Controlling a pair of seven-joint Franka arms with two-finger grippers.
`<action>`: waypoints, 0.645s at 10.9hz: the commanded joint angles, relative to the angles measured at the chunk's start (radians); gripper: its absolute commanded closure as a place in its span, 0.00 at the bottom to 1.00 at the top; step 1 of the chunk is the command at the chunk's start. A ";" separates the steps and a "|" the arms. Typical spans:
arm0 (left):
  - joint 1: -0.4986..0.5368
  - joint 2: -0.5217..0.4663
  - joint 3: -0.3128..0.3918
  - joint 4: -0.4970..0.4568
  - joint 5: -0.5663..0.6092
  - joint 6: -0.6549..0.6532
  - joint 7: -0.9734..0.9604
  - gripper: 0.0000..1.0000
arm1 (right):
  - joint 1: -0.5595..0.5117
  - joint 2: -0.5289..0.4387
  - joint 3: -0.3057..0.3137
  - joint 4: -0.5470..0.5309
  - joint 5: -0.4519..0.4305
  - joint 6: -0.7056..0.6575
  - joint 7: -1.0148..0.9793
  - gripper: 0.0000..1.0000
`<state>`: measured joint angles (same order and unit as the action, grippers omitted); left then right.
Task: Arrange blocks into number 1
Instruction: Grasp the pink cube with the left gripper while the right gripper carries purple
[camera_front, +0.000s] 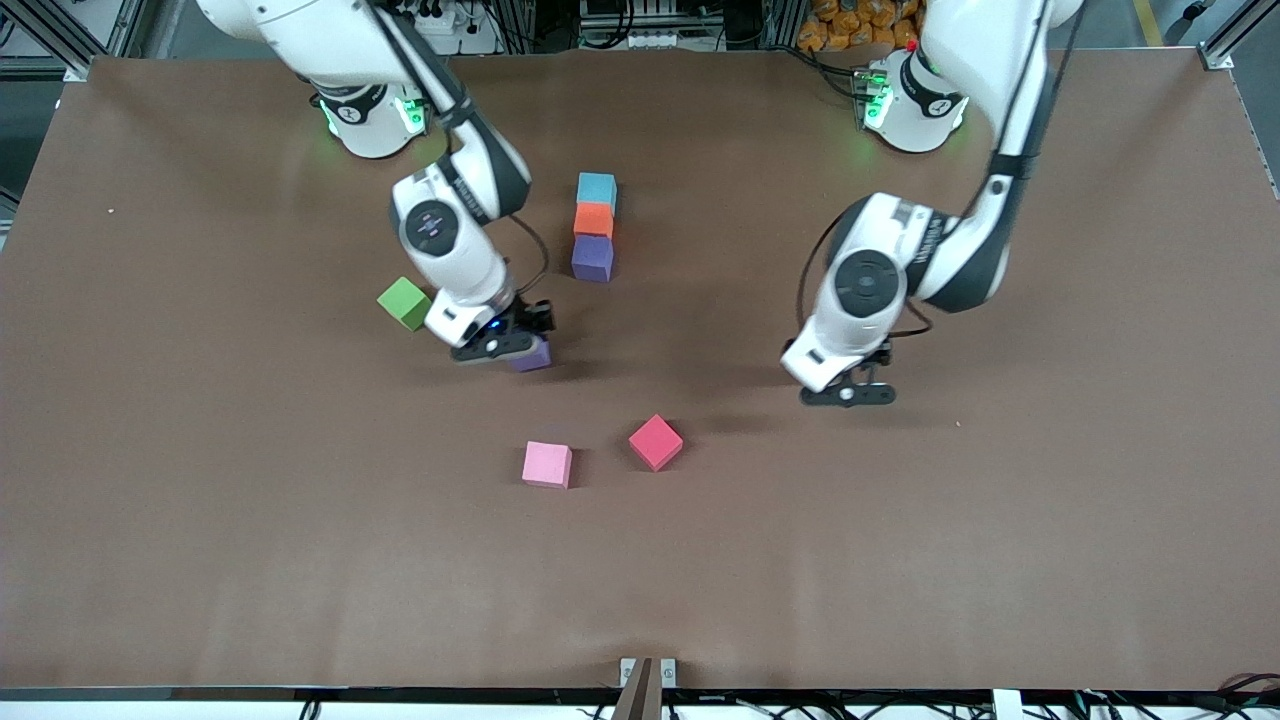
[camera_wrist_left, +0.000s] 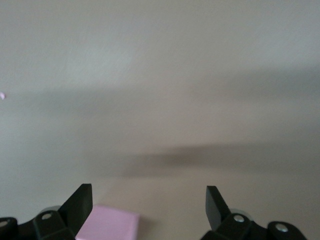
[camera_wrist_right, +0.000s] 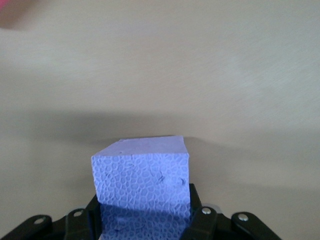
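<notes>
Pinching a purple block (camera_wrist_right: 142, 175) between its fingers, the right gripper (camera_front: 505, 345) moves a little above the table, just beside the green block (camera_front: 404, 303). A column of cyan (camera_front: 596, 189), orange (camera_front: 593, 220) and a second purple block (camera_front: 592, 257) lies farther from the front camera, while a pink block (camera_front: 547, 464) and a red block (camera_front: 655, 442) lie nearer it. The left gripper (camera_front: 848, 393) moves, fingers spread, over bare table on the left arm's side, a pink block (camera_wrist_left: 110, 225) showing under it in its wrist view.
</notes>
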<state>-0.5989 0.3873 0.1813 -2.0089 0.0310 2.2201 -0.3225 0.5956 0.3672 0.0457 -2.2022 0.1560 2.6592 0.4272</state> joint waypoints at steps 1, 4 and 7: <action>0.053 -0.056 -0.014 -0.100 -0.019 -0.044 0.205 0.00 | 0.085 -0.021 -0.006 -0.005 0.016 0.002 0.173 0.35; 0.088 -0.042 -0.014 -0.100 -0.063 -0.143 0.331 0.00 | 0.157 -0.017 -0.006 -0.002 0.014 0.004 0.303 0.34; 0.077 -0.019 -0.014 -0.100 -0.111 -0.163 0.352 0.00 | 0.188 -0.008 -0.006 -0.005 0.013 0.005 0.311 0.34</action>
<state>-0.5212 0.3689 0.1756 -2.1031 -0.0446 2.0736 0.0040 0.7659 0.3663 0.0462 -2.1976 0.1570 2.6605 0.7233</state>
